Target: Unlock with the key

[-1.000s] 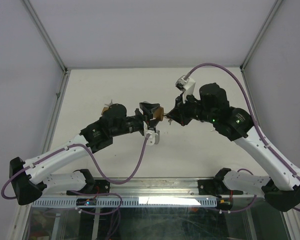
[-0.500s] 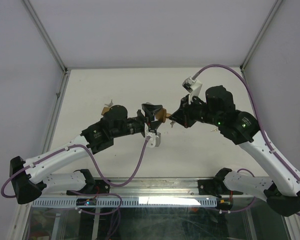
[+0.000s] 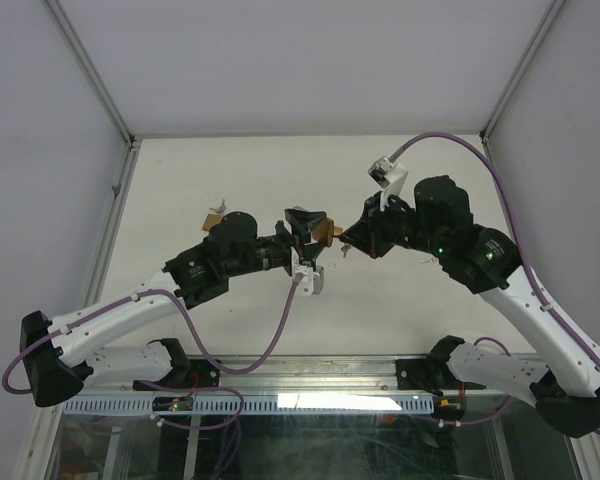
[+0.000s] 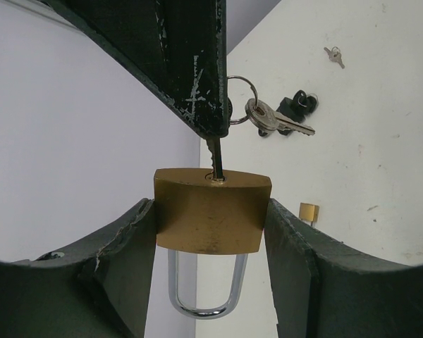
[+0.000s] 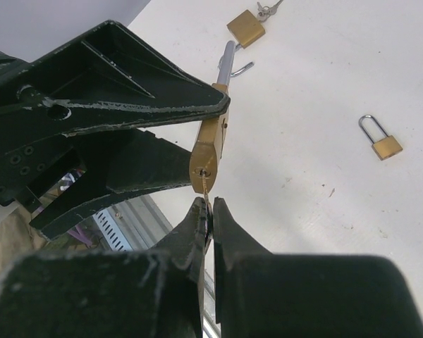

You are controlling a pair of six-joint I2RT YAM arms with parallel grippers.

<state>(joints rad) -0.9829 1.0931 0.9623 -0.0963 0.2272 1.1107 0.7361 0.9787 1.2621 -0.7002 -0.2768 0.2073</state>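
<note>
Right tool (image 5: pixel 209 211) pinched the key (image 5: pixel 206 186), which sat in the padlock (image 5: pixel 210 144) keyhole. Left tool (image 3: pixel 310 225) clamped the padlock mid-air above the tabletop (image 5: pixel 324 84). Beyond, small lock (image 5: pixel 382 143) lay at 3 o'clock, second lock (image 5: pixel 245 28) at 12.

Right arm (image 3: pixel 480 255): elbow and forearm swung outward to the right. Its wrist camera (image 3: pixel 389 173) shifted right as the wrist rolled, turning right gripper (image 3: pixel 346 240) and key (image 4: pixel 214 156). Left gripper (image 3: pixel 310 228) and padlock (image 3: pixel 326 232) drifted slightly right.
</note>
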